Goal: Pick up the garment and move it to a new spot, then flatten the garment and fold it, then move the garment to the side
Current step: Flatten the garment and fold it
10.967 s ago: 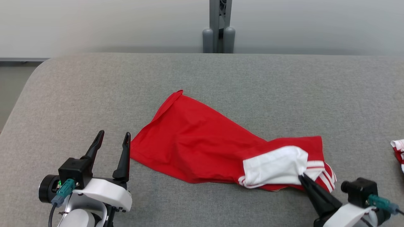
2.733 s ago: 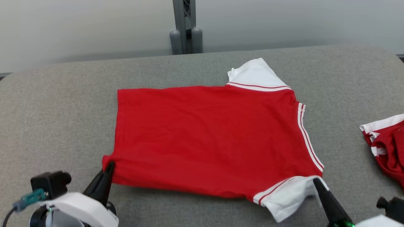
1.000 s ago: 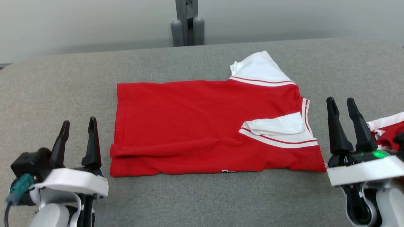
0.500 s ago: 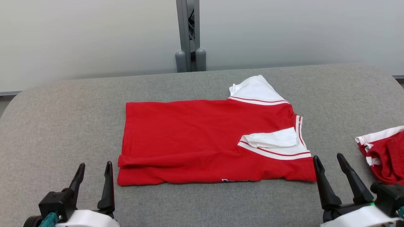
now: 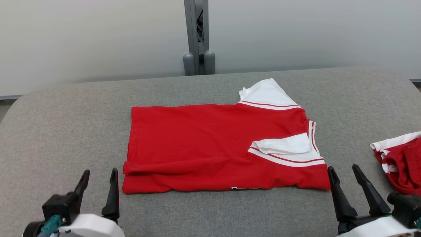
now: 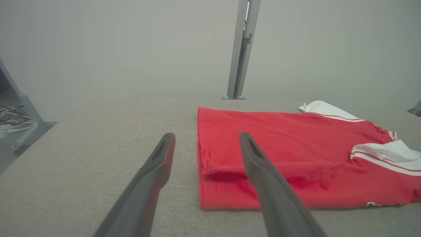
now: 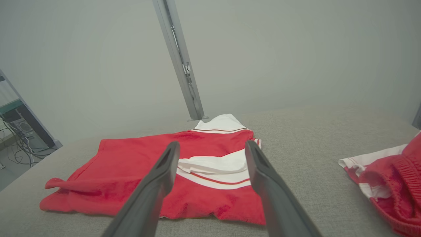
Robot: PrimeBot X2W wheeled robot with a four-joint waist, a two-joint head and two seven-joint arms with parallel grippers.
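Observation:
The garment [image 5: 210, 144] is a red T-shirt with white sleeves lying flat in the middle of the grey table [image 5: 65, 125]. Its near long edge is folded over onto the body, with the near sleeve lying on top. The far sleeve sticks out at the back right. My left gripper [image 5: 99, 175] stands open at the lower left, just short of the garment's near left corner [image 6: 210, 194]. Off the near right corner, my right gripper [image 5: 343, 171] is open too, and the garment [image 7: 210, 171] shows between its fingers. Neither gripper holds anything.
A second red and white garment [image 5: 401, 161] lies crumpled at the table's right edge, close to my right gripper [image 7: 391, 184]. A grey post [image 5: 197, 36] rises behind the table's far edge. Bare table lies to the left of the shirt.
Over the last second both grippers stayed almost in place, open. The camera tilted up. The garment lies as it did, its near edge folded over since earlier.

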